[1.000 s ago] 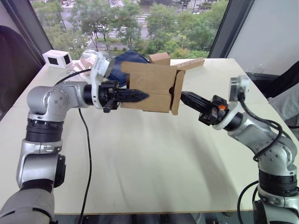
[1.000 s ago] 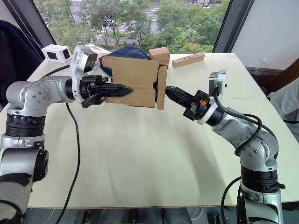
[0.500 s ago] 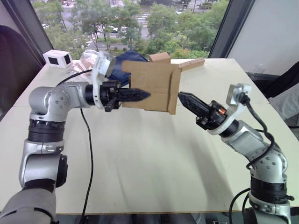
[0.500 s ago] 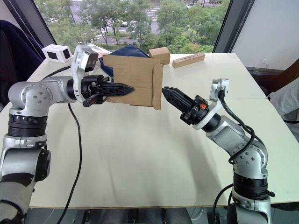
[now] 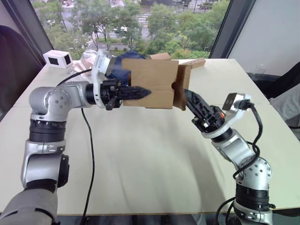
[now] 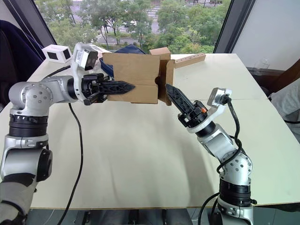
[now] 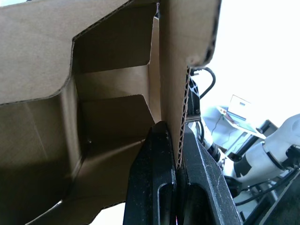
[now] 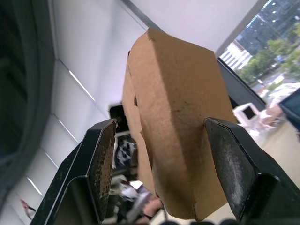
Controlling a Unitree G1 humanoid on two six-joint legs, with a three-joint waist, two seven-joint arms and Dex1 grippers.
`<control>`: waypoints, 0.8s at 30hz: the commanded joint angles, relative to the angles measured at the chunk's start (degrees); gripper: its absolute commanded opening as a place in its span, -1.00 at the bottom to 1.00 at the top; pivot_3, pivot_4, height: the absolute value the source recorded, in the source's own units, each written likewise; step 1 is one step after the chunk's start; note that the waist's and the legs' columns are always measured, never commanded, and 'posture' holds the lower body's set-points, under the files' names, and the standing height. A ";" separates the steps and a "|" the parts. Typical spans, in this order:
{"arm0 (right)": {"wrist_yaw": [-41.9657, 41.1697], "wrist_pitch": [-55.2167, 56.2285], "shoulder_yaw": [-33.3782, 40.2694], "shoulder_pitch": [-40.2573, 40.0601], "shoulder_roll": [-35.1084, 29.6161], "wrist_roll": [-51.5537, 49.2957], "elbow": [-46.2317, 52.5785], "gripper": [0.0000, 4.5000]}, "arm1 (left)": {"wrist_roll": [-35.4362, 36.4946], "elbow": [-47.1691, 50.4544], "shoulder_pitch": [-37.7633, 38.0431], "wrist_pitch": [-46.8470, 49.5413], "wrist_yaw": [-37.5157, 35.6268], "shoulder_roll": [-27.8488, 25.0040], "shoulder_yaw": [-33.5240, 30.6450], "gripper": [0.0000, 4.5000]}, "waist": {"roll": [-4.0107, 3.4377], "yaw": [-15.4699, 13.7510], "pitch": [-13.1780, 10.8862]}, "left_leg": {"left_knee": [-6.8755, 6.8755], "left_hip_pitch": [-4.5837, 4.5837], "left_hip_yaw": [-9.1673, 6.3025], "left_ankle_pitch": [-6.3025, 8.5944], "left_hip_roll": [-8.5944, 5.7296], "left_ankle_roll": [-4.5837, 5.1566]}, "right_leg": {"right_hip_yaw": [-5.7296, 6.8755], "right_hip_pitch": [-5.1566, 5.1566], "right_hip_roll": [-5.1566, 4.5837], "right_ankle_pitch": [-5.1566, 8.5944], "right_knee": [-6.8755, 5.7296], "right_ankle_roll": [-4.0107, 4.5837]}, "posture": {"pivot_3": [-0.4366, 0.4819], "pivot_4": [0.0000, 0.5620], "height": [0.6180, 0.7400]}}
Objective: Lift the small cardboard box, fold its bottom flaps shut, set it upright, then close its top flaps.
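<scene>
The small cardboard box (image 5: pixel 154 83) hangs on its side above the table, held level. My left gripper (image 5: pixel 138 93) is shut on its near wall, and the left wrist view shows that wall pinched between the fingers (image 7: pixel 157 154). The top flaps (image 7: pixel 42 56), one notched, stand loose at the box's left end. At the right end the bottom flaps (image 5: pixel 181 91) stick out, partly folded. My right gripper (image 8: pixel 161 124) is open there, with one brown flap (image 8: pixel 183 108) between its spread fingers (image 8: pixel 101 164), untouched by either pad.
Behind the held box lie another small brown box (image 5: pixel 161 56), a long wooden block (image 5: pixel 192 63), a dark blue cloth (image 5: pixel 123 63) and clear plastic (image 5: pixel 86 58). A white device (image 5: pixel 57 58) sits at the table's (image 5: pixel 140 154) far left corner.
My right gripper drew back from the box's end, opened, and came up again astride a bottom flap. The left gripper raised the box slightly and levelled it.
</scene>
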State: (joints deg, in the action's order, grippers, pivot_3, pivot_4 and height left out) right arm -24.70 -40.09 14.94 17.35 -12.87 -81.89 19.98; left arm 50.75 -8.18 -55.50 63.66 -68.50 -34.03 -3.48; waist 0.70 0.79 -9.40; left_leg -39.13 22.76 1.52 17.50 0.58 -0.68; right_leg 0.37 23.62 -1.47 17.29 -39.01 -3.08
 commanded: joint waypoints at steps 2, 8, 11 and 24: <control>0.71 1.47 -0.40 0.08 0.38 -0.11 1.50 0.38 | 1.32 0.34 -1.87 -0.10 -0.31 -0.16 -1.86 -1.00 | 0.00 0.00 0.00 | 0.00 0.00 0.00 0.00 0.00 0.00 | 0.00 0.00 0.00 0.00 0.00 0.00 | -0.05 -0.47 1.00; 1.34 2.59 -0.49 0.14 1.26 0.15 -0.05 -0.53 | 1.41 0.41 -1.63 -0.16 -0.01 0.25 -2.09 -1.00 | 0.00 0.00 0.00 | 0.00 0.00 0.00 0.00 0.00 0.00 | 0.00 0.00 0.00 0.00 0.00 0.00 | -0.05 -0.47 1.00; 1.71 2.99 -0.83 0.21 2.33 -0.48 -0.13 -0.88 | 1.47 0.53 -1.36 -0.18 0.21 0.32 -2.30 -1.00 | 0.00 0.01 0.00 | 0.00 0.00 0.00 0.00 0.00 0.00 | 0.00 0.00 0.00 0.00 0.00 0.00 | -0.05 -0.47 1.00; 4.24 5.77 -2.88 1.28 6.40 1.76 0.33 -0.88 | 2.12 1.40 -0.33 -0.04 1.66 1.65 -3.27 -1.00 | 0.00 0.01 0.00 | 0.01 0.00 0.00 0.00 0.00 0.00 | 0.00 0.01 0.00 0.00 0.00 0.00 | -0.05 -0.47 1.00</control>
State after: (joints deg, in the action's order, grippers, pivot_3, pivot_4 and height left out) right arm -20.60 -34.93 12.46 17.74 -7.09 -79.97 18.65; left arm 51.36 -8.33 -55.53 63.67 -66.86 -32.48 -5.34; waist 0.69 0.80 -9.40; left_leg -39.12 22.75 1.53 17.50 0.58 -0.69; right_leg 0.36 23.63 -1.48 17.28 -39.01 -3.08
